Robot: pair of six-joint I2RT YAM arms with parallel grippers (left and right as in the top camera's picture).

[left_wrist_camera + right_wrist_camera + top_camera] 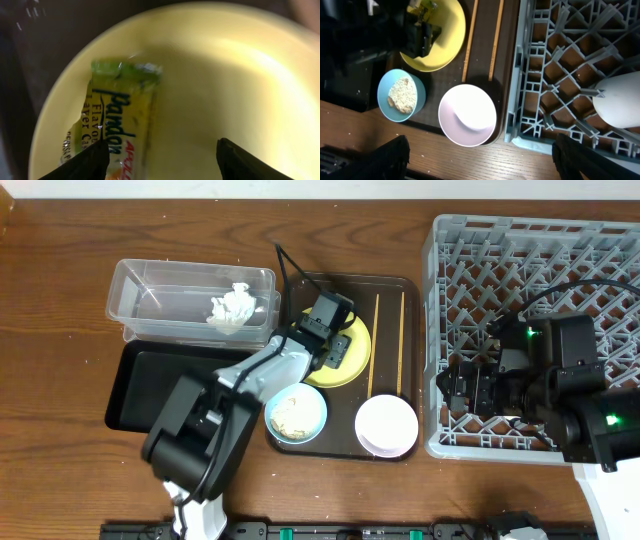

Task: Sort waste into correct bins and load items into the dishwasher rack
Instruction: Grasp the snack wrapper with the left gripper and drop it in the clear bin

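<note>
Waste sorting is judged the step in hand. The pandan wrapper lies on the yellow plate. The left gripper is held partly open just above it, nothing gripped yet. Next is called for: descent, closure on the wrapper, carry to the clear tub. The right gripper is held wide open and empty by the dishwasher rack.

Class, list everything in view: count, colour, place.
table: one, brown, beneath all
dishwasher rack: one, grey, right
serving tray: one, dark brown, centre
tub: one, clear, upper left
paper scraps: clump, white, in tub
shallow tray: one, black, beside tub
plate: one, yellow, on serving tray
wrapper: one, green-yellow, on plate
chopsticks: two, wooden, right of plate
bowl: one, light blue, serving tray
crumbs: heap, pale, in blue bowl
second bowl: one, pink-white, serving tray
left gripper: one, black, open over plate
right gripper: one, black, open over rack
</note>
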